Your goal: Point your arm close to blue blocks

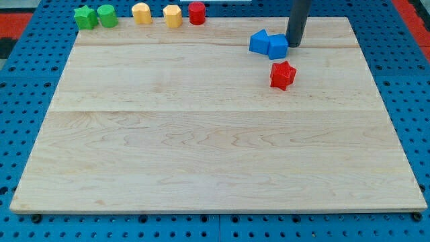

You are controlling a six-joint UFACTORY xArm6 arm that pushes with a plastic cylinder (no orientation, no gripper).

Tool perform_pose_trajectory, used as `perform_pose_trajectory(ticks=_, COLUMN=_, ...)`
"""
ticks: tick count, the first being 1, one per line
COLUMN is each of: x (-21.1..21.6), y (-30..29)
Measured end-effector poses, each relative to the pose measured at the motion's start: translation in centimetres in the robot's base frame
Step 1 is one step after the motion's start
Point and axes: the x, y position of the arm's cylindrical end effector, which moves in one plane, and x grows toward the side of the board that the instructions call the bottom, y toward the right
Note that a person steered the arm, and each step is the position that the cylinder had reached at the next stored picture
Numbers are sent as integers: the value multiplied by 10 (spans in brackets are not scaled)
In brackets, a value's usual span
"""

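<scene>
Two blue blocks sit together near the view's top right: a blue block with a slanted top (259, 42) and a blue cube (277, 47) touching its right side. My tip (293, 45) rests on the board just to the right of the blue cube, almost touching it. The dark rod rises from there out of the view's top.
A red star block (283, 74) lies just below the blue pair. Along the top edge of the wooden board (201, 134) stand a green star block (84, 17), a green round block (107, 15), two yellow blocks (142, 13) (173, 15) and a red cylinder (197, 13).
</scene>
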Motion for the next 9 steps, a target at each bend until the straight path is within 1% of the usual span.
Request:
perform_pose_trajectory(ticks=2, x=12, y=-1)
perform_pose_trajectory(ticks=3, x=11, y=47)
perform_pose_trajectory(ticks=4, x=79, y=63)
perform_pose_trajectory(ticks=5, x=187, y=60)
perform_pose_trajectory(ticks=6, x=264, y=-4)
perform_pose_trajectory(ticks=7, x=239, y=-77)
perform_pose_trajectory(ticks=8, x=189, y=-91)
perform_pose_trajectory(ticks=9, x=141, y=-91)
